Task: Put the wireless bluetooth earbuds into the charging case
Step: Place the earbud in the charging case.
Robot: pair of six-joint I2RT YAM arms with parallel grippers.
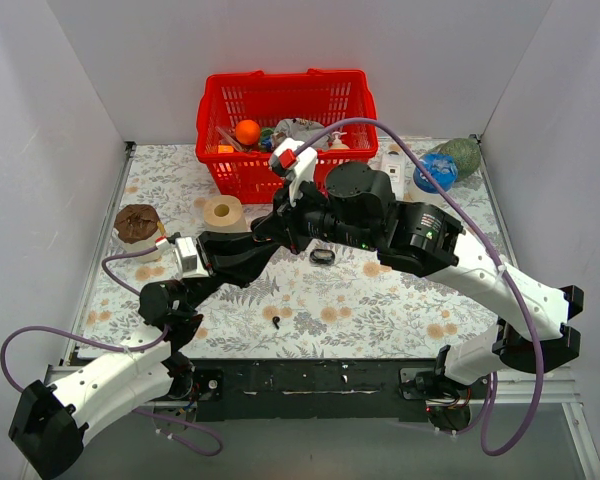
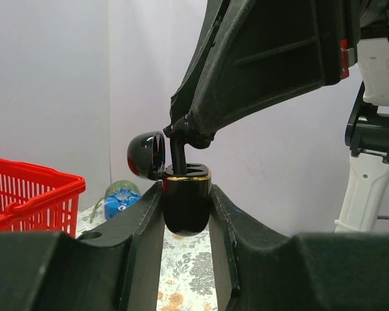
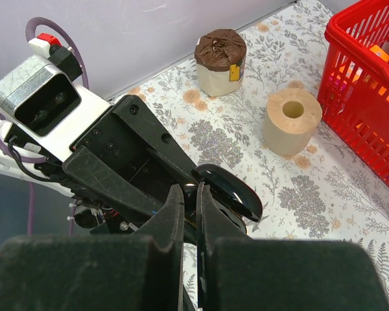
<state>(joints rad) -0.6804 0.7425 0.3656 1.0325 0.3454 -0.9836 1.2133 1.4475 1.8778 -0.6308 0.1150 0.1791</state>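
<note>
as the left gripper [image 2: 186,223] is clamping the open case [image 2: 188,188] above mid-table, the right gripper [image 3: 190,206] is pinching a bud [image 2: 177,154] into its well; next, likely, seating and releasing it.

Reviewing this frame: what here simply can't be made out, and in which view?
- Left wrist: whether the earbud is seated in the charging case; the right gripper covers its head.
- Right wrist: that earbud; the shut jaws hide it, and only the case's lid shows.
- Top: the case, hidden under the meeting arms.
- Top: the second earbud, too small to tell its orientation.
</note>
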